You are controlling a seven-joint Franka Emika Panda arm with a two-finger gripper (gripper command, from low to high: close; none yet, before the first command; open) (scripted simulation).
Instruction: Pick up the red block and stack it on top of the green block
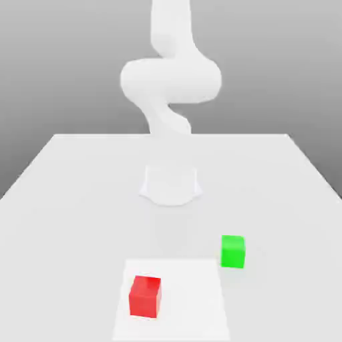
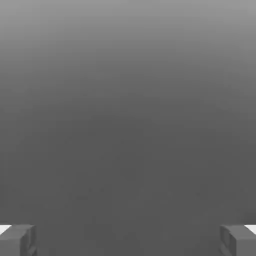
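Note:
The red block (image 1: 145, 296) sits on a paler square patch (image 1: 194, 300) of the table, near the front and toward the exterior view's left. The green block (image 1: 232, 252) rests just off that patch's far corner, toward the exterior view's right, with a clear gap between the two cubes. The white arm (image 1: 170, 80) rises from its base (image 1: 171, 185) at the table's middle and bends out of the picture overhead. In the hand view my gripper (image 2: 128, 240) is open, its two grey fingertips (image 2: 17, 240) wide apart with nothing between them, facing plain grey background.
A white table (image 1: 67, 200) stretches around the arm's round base. Its back edge runs across the exterior view's middle, and its side edges slant outward toward the front.

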